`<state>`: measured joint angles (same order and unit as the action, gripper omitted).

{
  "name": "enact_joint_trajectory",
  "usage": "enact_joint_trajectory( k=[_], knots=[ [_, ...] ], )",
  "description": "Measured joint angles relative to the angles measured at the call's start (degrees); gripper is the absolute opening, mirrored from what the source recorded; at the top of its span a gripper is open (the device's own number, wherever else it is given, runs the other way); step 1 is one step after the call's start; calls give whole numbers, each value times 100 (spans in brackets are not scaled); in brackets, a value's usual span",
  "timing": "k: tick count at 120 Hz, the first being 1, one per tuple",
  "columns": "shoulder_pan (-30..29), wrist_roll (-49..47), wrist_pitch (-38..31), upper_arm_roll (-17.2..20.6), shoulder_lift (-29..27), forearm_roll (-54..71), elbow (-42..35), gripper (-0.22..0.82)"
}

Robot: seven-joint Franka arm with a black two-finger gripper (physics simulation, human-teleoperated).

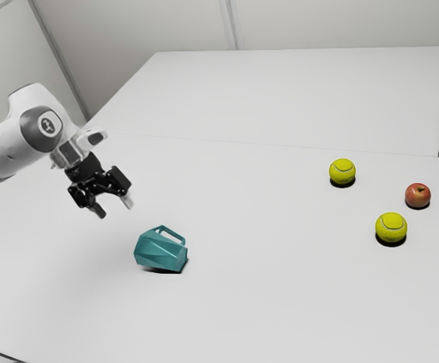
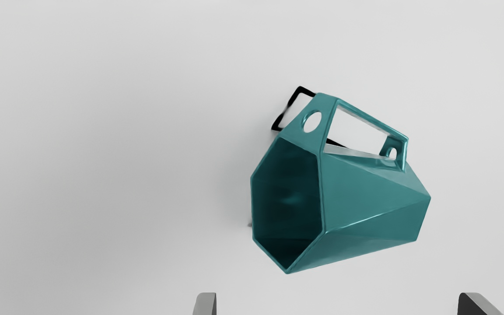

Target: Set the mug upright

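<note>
In the exterior view my gripper [image 1: 114, 209] hangs in the air above the table, up and to the exterior view's left of the teal mug [image 1: 160, 251]. The mug lies on its side with its handle pointing up and away. In the wrist view the faceted mug [image 2: 361, 197] shows its dark open mouth, and its handle stands off to one side. The gripper [image 2: 337, 304] is open there, its two fingertips far apart with nothing held between them.
Toward the exterior view's right, one tennis ball [image 1: 342, 172] rests on the white table [image 1: 265, 302], with another tennis ball [image 1: 391, 228] nearer the camera. A red apple [image 1: 418, 195] sits close to them. Pale walls [image 1: 340, 23] stand behind the table.
</note>
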<state>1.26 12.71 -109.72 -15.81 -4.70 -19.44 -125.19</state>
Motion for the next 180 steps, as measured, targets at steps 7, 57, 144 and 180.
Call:
enact_joint_trajectory(
  k=[7, 57, 144, 180],
  knots=[
    [-13, 245, -78, -96, 31, -206, -60, 60],
    [-206, 2299, -351, -214, 720, -1860, -356, 60],
    [-374, 4655, 336, -326, 1178, -3515, -628, 60],
    [-307, 5110, 388, -324, 1178, -3731, -789, 60]
  ],
)
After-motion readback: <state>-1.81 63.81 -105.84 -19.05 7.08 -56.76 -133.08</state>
